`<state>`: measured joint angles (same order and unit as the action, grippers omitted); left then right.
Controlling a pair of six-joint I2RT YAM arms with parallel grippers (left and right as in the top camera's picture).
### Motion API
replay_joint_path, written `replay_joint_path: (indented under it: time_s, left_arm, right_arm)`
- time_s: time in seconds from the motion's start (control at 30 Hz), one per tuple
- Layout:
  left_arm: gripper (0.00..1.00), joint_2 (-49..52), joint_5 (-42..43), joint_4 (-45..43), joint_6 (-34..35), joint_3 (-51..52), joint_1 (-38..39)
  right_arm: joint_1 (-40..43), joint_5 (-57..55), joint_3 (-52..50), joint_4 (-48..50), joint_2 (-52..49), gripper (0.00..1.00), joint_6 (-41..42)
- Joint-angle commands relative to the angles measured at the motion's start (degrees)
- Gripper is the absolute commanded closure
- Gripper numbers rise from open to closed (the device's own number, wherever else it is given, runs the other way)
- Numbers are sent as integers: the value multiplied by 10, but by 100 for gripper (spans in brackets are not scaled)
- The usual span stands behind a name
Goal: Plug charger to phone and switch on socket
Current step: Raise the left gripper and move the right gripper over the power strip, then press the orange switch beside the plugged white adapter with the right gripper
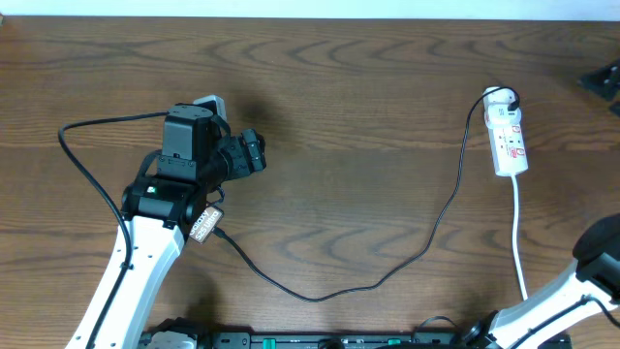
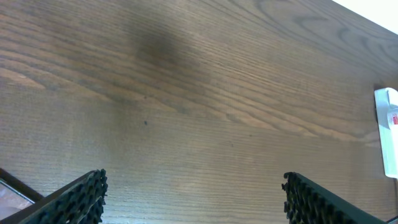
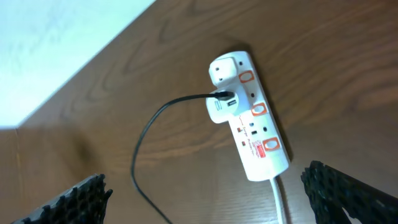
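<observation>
We see a brown wood-grain counter (image 1: pixel 368 87). Near its far right corner lies the socket (image 1: pixel 510 141), a white power strip with red switch marks, set roughly along the right edge. Its white cord (image 1: pixel 520 242) runs toward the near edge. The charger (image 1: pixel 387 276), a thin black cable, leaves a white adapter (image 3: pixel 219 107) on the strip, sags toward the middle of the near edge, then climbs left to the phone (image 1: pixel 205 224). Only a lettered sliver of the phone shows. We cannot tell whether the tip is plugged in.

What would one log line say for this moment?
left gripper open over table | right gripper open, facing socket | charger runs from socket toward left arm
</observation>
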<state>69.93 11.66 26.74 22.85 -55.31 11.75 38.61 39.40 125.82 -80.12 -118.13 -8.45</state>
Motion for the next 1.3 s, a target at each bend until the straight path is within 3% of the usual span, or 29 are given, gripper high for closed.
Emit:
replay_joint_path:
  time_s: [0.0,0.73,1.27]
  left_arm:
    - [11,-1,-8,1,-1,-12,2]
    - [11,0,-8,2,-1,-12,2]
    - [11,0,-8,2,-1,-12,2]
  right_arm:
    - [-21,15,4,-5,-35,1,-70]
    - [-110,-55,4,-26,-216,1,-105]
    - [-122,-72,4,22,-222,1,-92]
